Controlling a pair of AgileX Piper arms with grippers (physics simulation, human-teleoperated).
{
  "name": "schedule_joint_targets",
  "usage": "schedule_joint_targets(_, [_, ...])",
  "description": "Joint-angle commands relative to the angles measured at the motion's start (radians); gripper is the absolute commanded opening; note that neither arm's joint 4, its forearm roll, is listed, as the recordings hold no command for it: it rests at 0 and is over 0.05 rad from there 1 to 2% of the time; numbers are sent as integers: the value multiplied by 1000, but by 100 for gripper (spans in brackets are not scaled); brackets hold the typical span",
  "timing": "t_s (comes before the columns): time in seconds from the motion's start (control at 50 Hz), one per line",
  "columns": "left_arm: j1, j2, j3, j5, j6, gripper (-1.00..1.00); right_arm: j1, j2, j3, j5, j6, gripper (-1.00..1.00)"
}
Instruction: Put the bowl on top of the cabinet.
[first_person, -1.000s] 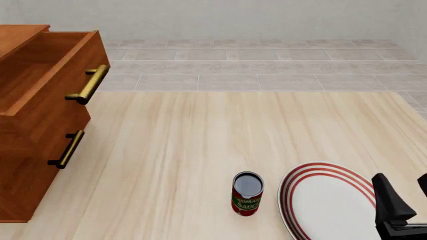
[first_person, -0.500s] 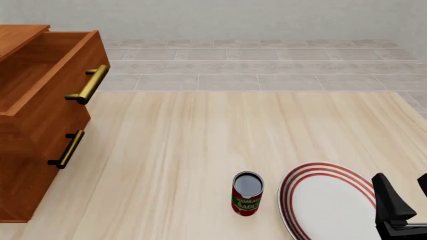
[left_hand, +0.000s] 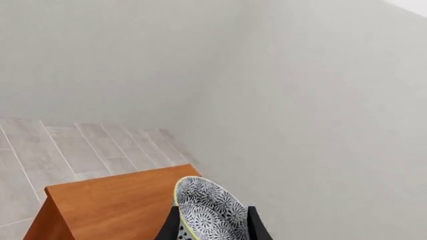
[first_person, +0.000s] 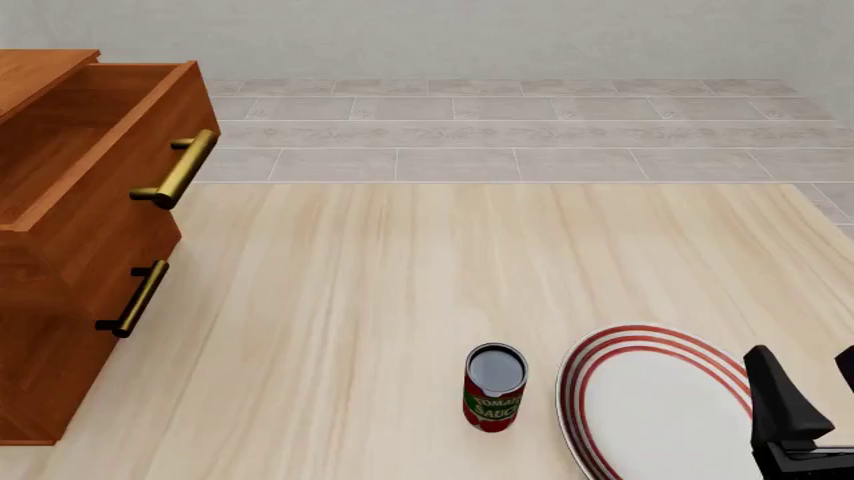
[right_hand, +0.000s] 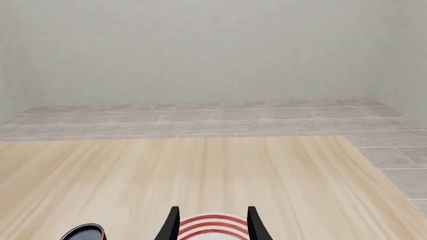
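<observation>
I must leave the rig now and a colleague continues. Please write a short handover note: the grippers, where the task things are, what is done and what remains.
Left gripper: open, the bowl let go and resting on the cabinet top; it is out of the front view.
Right gripper: open, holding nothing, over the plate near the table's right edge.
The can stands just left of the plate. The cabinet's upper drawer is open.
Done: bowl picked up and placed on the cabinet.
Left: retract.

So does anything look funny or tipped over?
The bowl is upright between the left end effector's open fingers, on top of the cabinet. The top drawer hangs open.
</observation>
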Motion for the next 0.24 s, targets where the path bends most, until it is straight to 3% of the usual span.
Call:
schedule_joint_targets(0.02, [-2,-25,-6,13,-3,100,2,0,-2,-1,2,100])
schedule_joint_targets(0.24, [-4,-52,-13,28,-12,100,3,0,-2,-2,2,100])
